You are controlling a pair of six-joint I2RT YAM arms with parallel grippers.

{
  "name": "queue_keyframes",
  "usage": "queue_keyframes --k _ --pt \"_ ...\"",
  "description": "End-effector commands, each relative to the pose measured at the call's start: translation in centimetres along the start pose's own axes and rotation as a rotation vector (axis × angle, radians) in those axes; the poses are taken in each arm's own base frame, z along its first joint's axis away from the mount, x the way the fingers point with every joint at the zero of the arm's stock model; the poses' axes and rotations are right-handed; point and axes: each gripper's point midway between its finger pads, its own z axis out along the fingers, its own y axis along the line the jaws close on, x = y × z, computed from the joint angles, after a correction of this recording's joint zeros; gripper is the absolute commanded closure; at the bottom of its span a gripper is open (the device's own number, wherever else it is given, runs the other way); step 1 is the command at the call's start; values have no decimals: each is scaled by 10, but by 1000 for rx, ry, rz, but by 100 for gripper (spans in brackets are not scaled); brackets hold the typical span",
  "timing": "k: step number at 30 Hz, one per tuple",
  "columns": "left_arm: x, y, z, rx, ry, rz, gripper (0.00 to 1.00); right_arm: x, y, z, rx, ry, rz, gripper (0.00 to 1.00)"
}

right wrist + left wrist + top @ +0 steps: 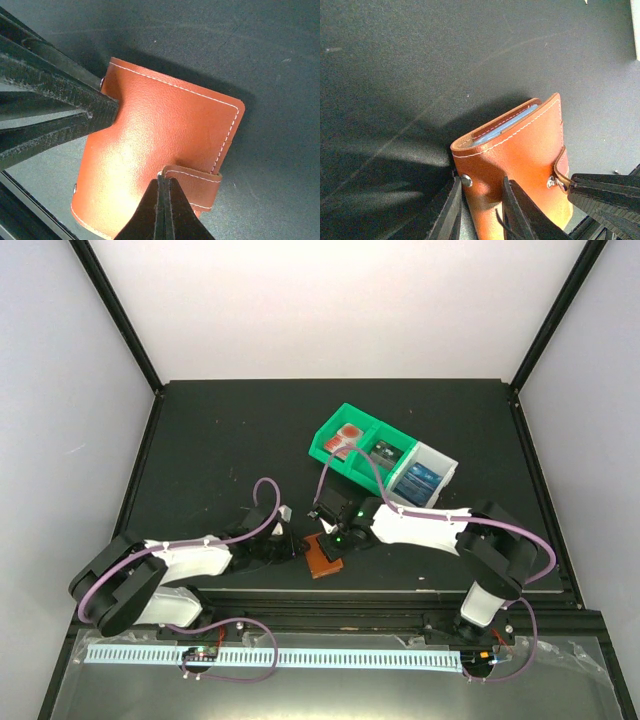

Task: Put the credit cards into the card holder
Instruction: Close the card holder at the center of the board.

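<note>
The reddish-brown card holder [323, 558] lies folded near the table's front edge, between both arms. My left gripper [482, 202] is shut on one edge of its cover, beside a metal stud; it also shows in the top view [298, 548]. A blue card's edge [506, 125] shows inside the fold. My right gripper [162, 181] is shut, with its tips against the end of the snap tab [200, 182]; I cannot tell if they pinch it. Red credit cards [350, 435] and dark ones [385, 452] lie in the green bin, blue ones [418, 478] in the grey bin.
The green two-compartment bin [330, 445] and the pale grey bin [445, 468] stand together at the back right of the black table. Black frame posts rise at the table's corners. The table's front edge runs just in front of the card holder.
</note>
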Motion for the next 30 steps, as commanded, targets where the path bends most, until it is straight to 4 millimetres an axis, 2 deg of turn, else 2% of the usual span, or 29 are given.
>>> queue_keyframes --k 1,11,18,25,30 --pt "2 15 4 -76 2 -11 76 -2 1 -4 -3 5 -23 99" --pt "1 16 5 -79 3 -12 77 1 10 10 -56 39 -25 99" --pt "2 16 5 -78 5 -13 78 3 9 16 -51 56 -10 99" --pt "1 15 5 -74 2 -12 79 21 7 23 -45 120 1 99" --pt "3 18 5 -81 4 -13 79 28 5 34 -34 162 12 99"
